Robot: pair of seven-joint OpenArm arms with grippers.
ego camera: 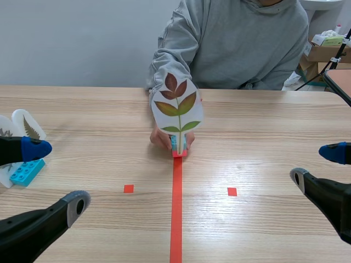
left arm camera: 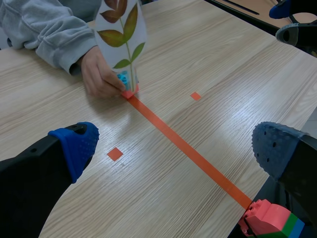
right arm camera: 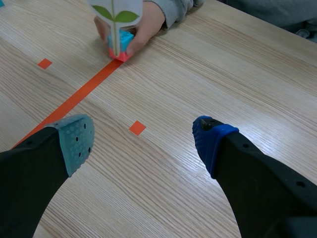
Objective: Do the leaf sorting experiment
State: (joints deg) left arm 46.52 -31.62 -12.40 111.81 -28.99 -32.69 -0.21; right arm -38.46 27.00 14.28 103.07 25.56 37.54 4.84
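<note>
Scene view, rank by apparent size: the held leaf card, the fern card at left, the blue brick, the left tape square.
Largest: leaf card, clearly.
Next, too close to rank: fern card, which is partly hidden, and blue brick.
Smallest: left tape square.

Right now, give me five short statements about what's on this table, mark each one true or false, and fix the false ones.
1. A person's hand holds the leaf card upright at the far end of the tape line. True.
2. The left gripper is shut on the leaf card. False: it is open and holds nothing.
3. The right gripper is open. True.
4. The leaf card stands in a green block. False: the block is blue.
5. A fern card sits by the right arm. False: the fern card is on the left arm's side.
</note>
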